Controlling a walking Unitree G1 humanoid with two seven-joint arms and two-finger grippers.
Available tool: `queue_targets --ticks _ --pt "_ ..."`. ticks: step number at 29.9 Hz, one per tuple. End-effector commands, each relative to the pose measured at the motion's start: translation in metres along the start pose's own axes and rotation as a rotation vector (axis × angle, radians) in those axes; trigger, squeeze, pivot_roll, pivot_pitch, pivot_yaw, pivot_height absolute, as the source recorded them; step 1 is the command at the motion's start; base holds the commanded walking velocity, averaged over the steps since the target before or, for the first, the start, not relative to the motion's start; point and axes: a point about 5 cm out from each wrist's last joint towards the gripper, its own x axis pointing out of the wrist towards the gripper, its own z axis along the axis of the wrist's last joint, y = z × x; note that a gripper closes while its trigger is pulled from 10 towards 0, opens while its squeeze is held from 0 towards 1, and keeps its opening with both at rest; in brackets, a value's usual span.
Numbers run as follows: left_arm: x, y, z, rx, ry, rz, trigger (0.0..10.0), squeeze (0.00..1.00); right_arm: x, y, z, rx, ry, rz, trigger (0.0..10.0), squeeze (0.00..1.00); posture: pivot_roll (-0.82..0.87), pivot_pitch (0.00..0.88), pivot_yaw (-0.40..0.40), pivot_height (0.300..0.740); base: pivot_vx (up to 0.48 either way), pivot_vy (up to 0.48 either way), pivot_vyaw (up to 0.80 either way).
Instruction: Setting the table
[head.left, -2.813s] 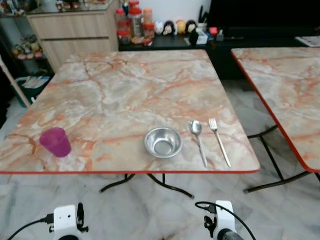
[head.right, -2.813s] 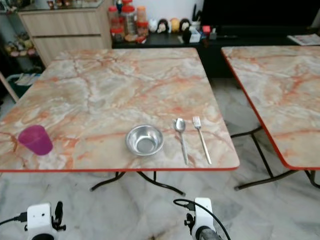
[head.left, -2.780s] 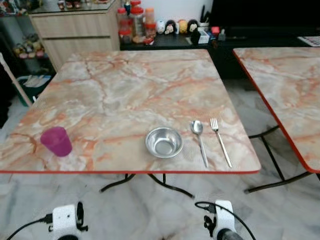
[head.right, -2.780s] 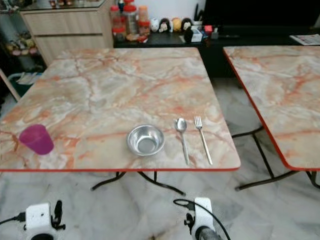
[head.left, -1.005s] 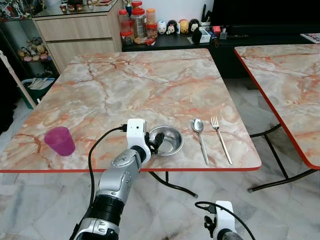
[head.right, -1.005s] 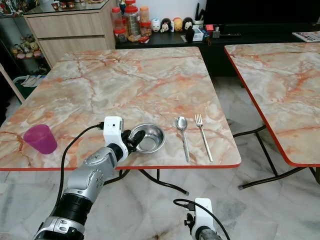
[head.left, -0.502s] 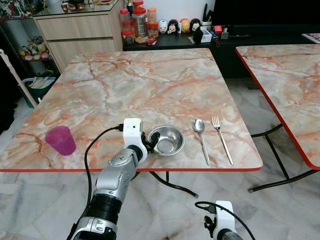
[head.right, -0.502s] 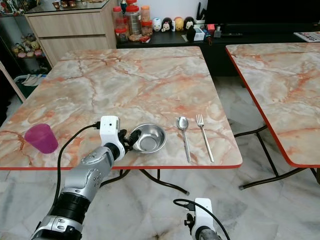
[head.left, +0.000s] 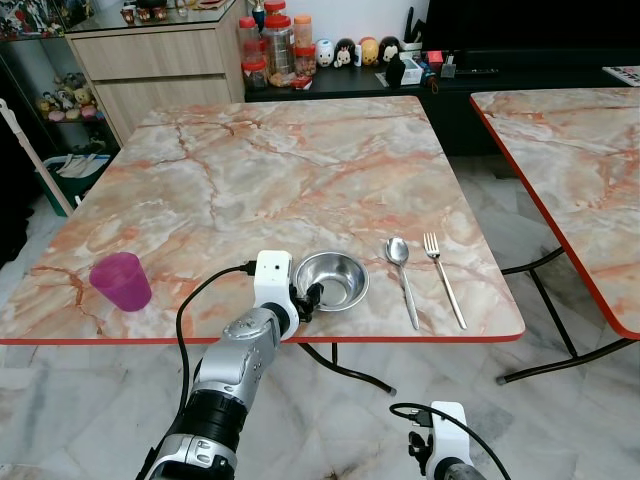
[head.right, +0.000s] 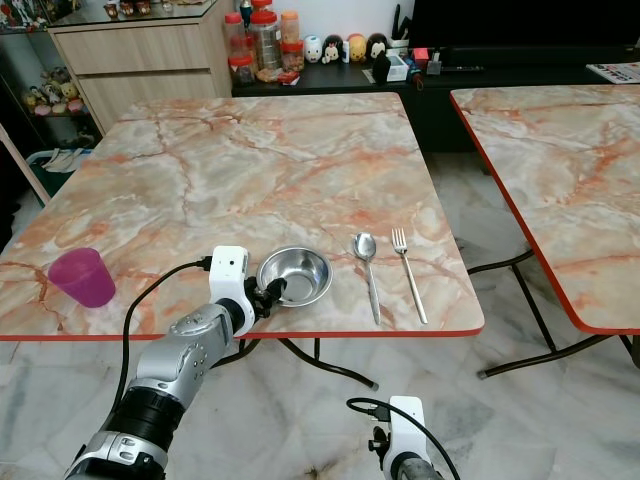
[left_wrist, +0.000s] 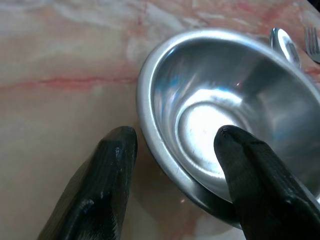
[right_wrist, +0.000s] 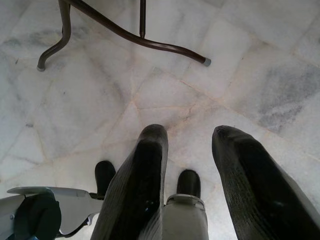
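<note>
From the left eye, the marble table (head.left: 300, 170) stretches ahead and the left gripper (head.left: 309, 297) is right at the steel bowl (head.left: 332, 279), at the bowl's 8 o'clock, near the table's front edge. At the bowl's 3 o'clock lies the spoon (head.left: 400, 268), and just beyond it the fork (head.left: 441, 278), both pointing away from the robot. Far out at the bowl's 9 o'clock stands the pink cup (head.left: 121, 281), well apart from everything else. A second table (head.left: 580, 170) sits off at 3 o'clock.

Right eye, same layout: the silver left arm (head.right: 180, 360) reaches up from below, its black cable looping over the table edge. Jars (head.right: 264, 40) and small figurines line the dark counter at 12 o'clock.

Left wrist view, and here's the close look: the 2 black fingers (left_wrist: 100, 190) are spread wide, 1 outside the bowl's rim on the marble, the other over the rim on the bowl's inner side. The rim sits between them, not pinched.

Right wrist view: the right gripper (right_wrist: 187, 165) hangs low over the tiled floor (right_wrist: 250, 60), fingers parted, grasping nothing, with a table leg (right_wrist: 135, 37) beyond
</note>
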Motion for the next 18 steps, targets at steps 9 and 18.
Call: queue_targets --ticks 9,18 --pt "0.0007 -0.0006 0.0013 -0.066 0.036 -0.028 0.0 0.0 0.0003 0.0022 0.0001 0.013 -0.002 -0.001 10.0 0.0 -0.13 0.0 0.058 0.74 0.0 0.0 0.0" --pt "-0.0001 0.0002 0.0023 -0.088 0.038 -0.035 0.0 0.0 0.0003 0.0024 -0.0003 0.009 0.001 0.001 10.0 0.0 -0.13 0.0 0.056 0.74 0.0 0.0 0.0"
